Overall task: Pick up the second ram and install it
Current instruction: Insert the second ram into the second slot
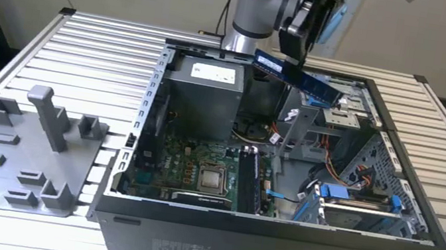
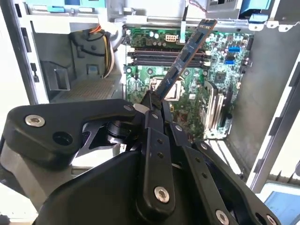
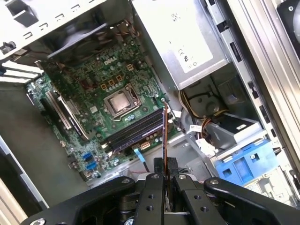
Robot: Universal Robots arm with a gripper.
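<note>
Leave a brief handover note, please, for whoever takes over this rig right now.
Gripper: shut on the second ram, gripping it near the middle.
Position: the ram is tilted in the air above the open computer case, with the motherboard below it.
Done: pick-up.
Left: the install. The ram is not yet in the memory slots beside the processor chip.
</note>
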